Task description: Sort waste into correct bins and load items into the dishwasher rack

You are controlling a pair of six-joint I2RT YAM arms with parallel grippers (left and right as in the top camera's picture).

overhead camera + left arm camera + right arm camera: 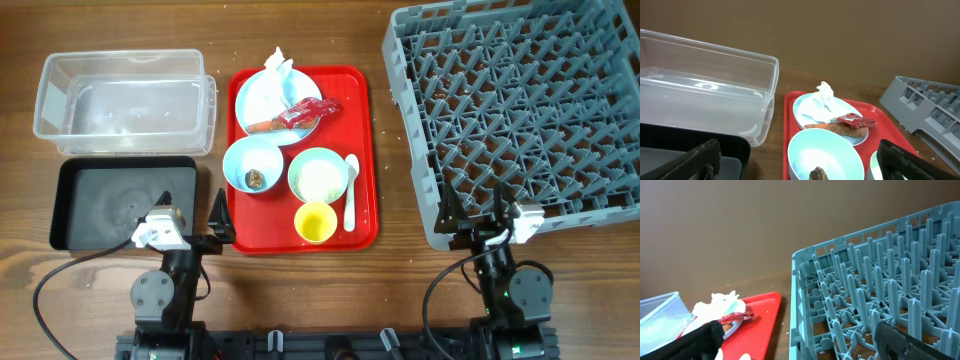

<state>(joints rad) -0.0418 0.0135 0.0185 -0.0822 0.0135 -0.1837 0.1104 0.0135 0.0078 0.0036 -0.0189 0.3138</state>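
A red tray [364, 150] holds a light blue plate [262, 98] with white tissue [279, 67], a red wrapper [308, 111] and an orange sausage piece [266, 126]. In front stand a light blue bowl [240, 160] with a brown scrap [255, 179], a pale green bowl [318, 176], a yellow cup [315, 222] and a white spoon [350, 190]. The clear tub [125, 100] and black tray [120, 203] lie left. The grey rack [520, 110] lies right. My left gripper [196, 215] is open beside the red tray. My right gripper [472, 212] is open at the rack's front edge.
The left wrist view shows the tub [705, 100], plate [807, 112] and blue bowl [822, 155] ahead. The right wrist view shows the rack's pegs [880, 295] and the red tray's corner [760, 320]. Bare wooden table lies between tray and rack.
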